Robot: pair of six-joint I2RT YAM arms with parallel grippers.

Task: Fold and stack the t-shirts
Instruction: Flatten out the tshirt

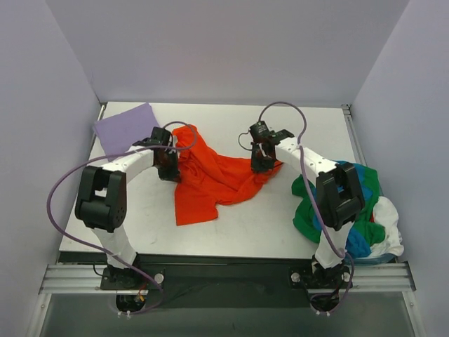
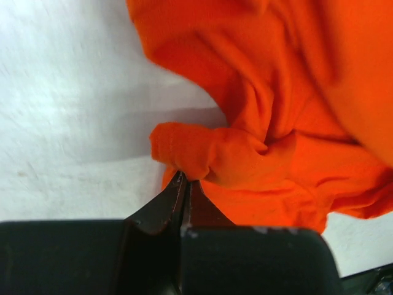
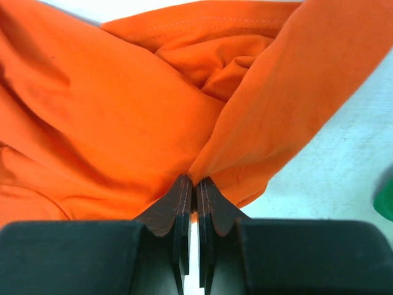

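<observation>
At desk [image 1: 266,225] centre, orange-red shirt [image 1: 210,179] crumpled, unfolded: left hand [image 2: 184,179] and right hand [image 3: 193,181] each pinching its cloth. Lavender shirt [image 1: 125,128] looks folded, far left. Green-blue-white heap [image 1: 309,207] waits at right edge.

Robotics lab test cell. Plain pale partition walls [image 1: 231,49] enclose a white table [image 1: 259,225] on three sides. The left arm [image 1: 102,200] and right arm [image 1: 338,196] stand bolted to an aluminium rail [image 1: 224,277] at its near edge.
</observation>
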